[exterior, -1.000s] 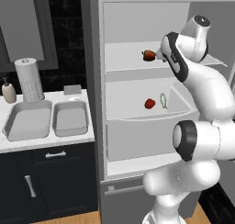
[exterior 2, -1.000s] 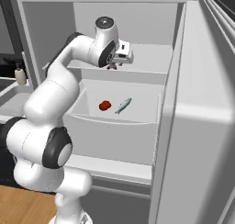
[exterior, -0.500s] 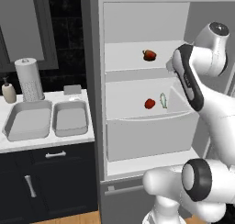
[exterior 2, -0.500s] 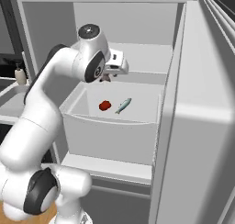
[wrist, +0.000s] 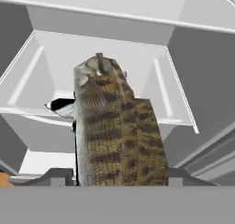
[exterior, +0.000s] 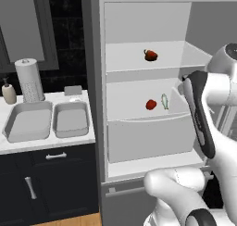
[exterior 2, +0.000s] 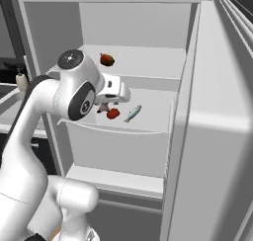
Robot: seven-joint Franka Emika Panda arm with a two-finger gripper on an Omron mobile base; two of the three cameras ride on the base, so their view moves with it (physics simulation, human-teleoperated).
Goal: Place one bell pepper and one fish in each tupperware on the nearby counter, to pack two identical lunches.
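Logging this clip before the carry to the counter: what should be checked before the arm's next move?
1. Grasp: brown scaled fish sits between the fingertips of the gripper: ok.
2. Left light-grey rectangular tupperware empty: ok.
3. Right light-grey tupperware empty: ok.
4. Left to fetch: glossy red pepper on the upper shelf, second red pepper and slender silver fish in the white fridge drawer: ok.
5. Fish's clearance from the drawer wall on the way out: cannot tell.
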